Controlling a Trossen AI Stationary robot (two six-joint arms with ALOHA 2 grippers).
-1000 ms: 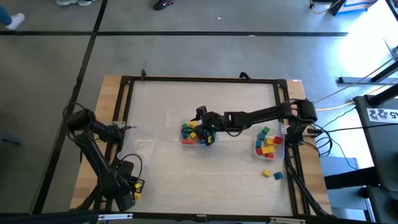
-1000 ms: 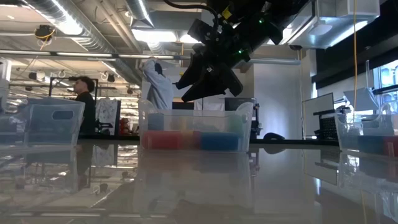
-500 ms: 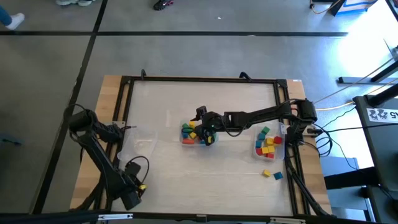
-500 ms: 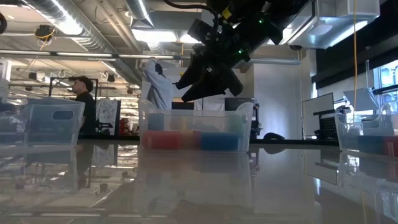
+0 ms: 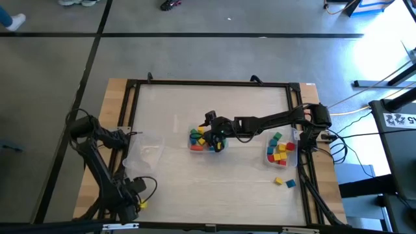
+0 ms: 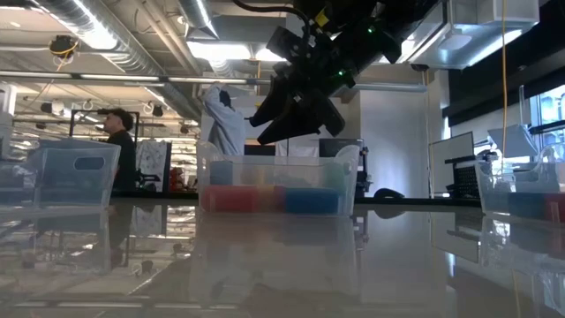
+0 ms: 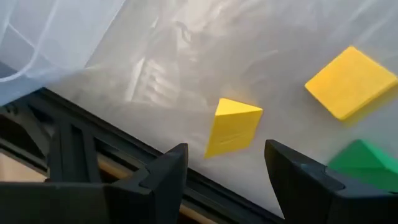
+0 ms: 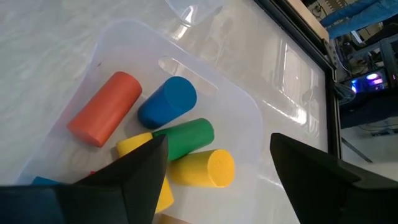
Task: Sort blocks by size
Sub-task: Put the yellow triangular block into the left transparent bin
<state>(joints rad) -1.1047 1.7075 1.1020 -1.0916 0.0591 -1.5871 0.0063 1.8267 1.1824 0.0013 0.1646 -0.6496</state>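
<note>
- Pale table (image 5: 214, 110) framed in black carries three clear bins.
- Middle bin (image 5: 192, 147) holds mixed blocks (image 5: 197, 138); the right bin (image 5: 268, 158) holds more, two blocks (image 5: 283, 182) lying loose beside it.
- Left bin (image 5: 144, 151) shows nothing inside.
- Right gripper (image 5: 217, 142) hangs over the middle bin, jaws spread, nothing held.
- Left gripper (image 5: 138, 203), jaws spread around nothing, is at the table's near-left edge, near a yellow block (image 7: 232, 126).

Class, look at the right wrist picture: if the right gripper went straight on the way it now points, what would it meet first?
Most likely the yellow cylinder in the clear bin, lying just ahead between the open fingers of the right gripper; the green cylinder lies just beyond. Depth is hard to judge.
</note>
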